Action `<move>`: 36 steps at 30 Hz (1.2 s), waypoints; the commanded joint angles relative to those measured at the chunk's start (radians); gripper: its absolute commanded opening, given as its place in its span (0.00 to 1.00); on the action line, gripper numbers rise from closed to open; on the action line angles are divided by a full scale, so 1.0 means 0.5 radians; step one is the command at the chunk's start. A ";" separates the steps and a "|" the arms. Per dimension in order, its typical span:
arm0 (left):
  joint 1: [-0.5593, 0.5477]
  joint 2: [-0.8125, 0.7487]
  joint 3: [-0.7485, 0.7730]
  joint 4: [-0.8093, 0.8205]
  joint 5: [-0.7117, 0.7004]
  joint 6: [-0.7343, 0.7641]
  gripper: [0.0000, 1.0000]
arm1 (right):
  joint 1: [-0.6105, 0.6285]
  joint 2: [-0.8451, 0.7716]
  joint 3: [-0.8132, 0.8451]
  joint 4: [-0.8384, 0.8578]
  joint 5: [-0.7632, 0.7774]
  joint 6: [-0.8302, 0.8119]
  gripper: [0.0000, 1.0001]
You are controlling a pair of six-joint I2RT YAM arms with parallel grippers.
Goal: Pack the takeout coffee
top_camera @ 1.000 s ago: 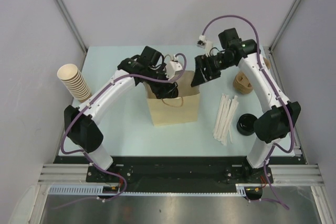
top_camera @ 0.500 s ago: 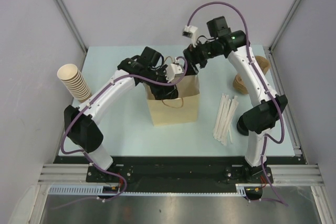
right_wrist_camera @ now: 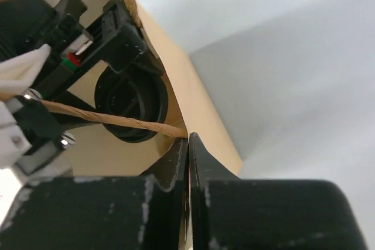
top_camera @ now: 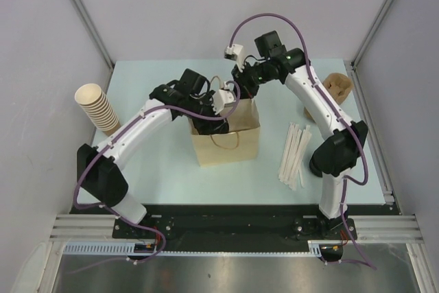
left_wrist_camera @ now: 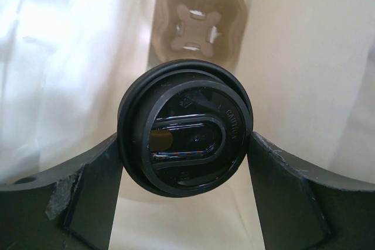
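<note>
While right fingers (right_wrist_camera: pixel 198 157) close tight on the bag (top_camera: pixel 226 143) rim at 12 o'clock, left fingers (left_wrist_camera: pixel 88 185), spread wide, grip the lidded cup (left_wrist_camera: pixel 186 139) above the carrier (left_wrist_camera: pixel 196 21) inside, not yet seated.

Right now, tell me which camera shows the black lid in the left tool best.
Left wrist: the black lid fills the frame face-on between the fingers of the left tool, against the paper bag interior. Right wrist shows most of its round top behind the handle. Top external: the left arm hides it.
</note>
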 commanded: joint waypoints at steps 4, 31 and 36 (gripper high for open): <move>0.128 -0.278 -0.178 0.362 0.009 -0.196 0.11 | -0.118 -0.276 -0.273 0.525 0.131 0.483 0.00; 0.131 -1.193 -1.624 1.676 -0.479 -0.116 0.06 | 0.664 -1.372 -1.655 1.821 1.343 0.402 0.00; 0.119 -1.224 -1.645 1.728 -0.617 -0.098 0.06 | 0.842 -1.375 -1.661 1.799 1.432 0.230 0.00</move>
